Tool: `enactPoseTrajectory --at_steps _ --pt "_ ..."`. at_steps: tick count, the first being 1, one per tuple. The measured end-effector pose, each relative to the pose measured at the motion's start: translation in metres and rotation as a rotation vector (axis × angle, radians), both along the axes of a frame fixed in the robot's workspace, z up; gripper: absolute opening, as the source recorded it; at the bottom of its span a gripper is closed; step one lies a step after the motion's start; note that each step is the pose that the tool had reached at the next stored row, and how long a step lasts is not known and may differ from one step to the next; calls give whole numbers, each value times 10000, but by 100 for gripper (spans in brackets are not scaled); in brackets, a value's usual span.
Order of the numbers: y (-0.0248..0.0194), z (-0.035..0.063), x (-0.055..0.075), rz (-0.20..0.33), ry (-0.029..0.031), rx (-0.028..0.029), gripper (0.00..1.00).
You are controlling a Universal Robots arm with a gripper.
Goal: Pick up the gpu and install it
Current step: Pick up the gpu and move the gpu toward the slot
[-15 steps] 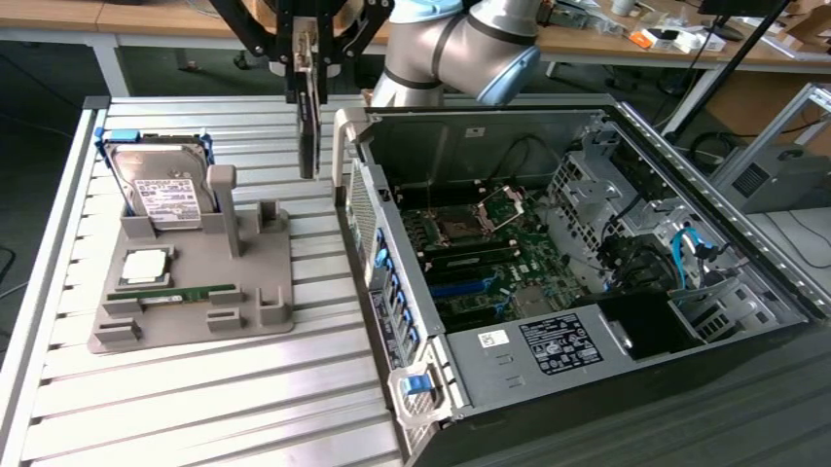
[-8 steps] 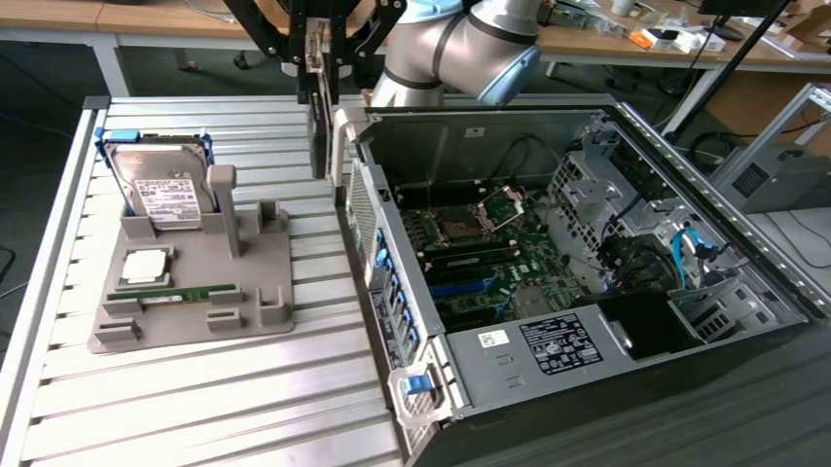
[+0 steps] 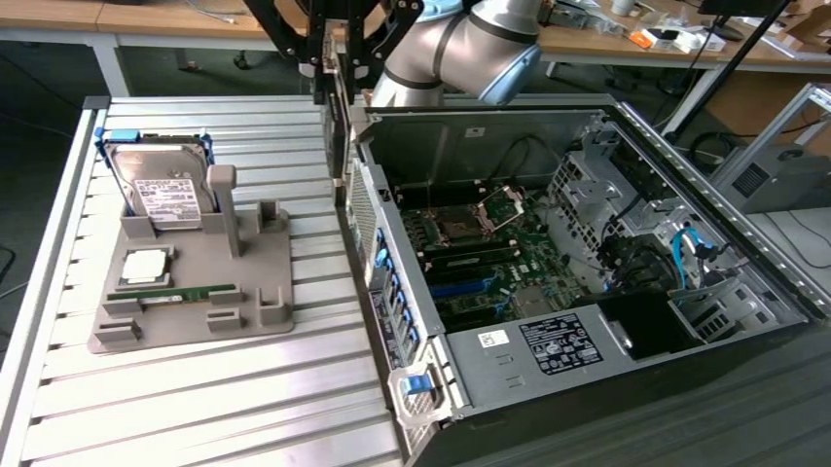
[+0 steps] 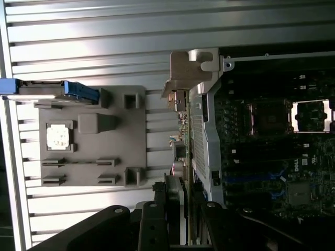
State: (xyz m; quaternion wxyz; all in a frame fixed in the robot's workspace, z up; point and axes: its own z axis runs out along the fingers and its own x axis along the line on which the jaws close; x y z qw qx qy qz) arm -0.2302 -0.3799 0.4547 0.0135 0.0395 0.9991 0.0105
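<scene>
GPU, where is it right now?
In the exterior view the gpu hangs upright in the gripper, beside the computer case's wall on the view's left, between the case and the hard drive.

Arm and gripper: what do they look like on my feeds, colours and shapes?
The arm is a thick silver-grey metal tube with rounded joints, one closed by a light blue cap. The gripper is matte black, built of angular bars with round pivot bolts. No markings are legible.
</scene>
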Motion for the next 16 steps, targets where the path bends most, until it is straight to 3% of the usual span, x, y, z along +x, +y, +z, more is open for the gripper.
enactPoseTrajectory --at_steps 16 --pt "-1 -3 268 1 0 -71 30"
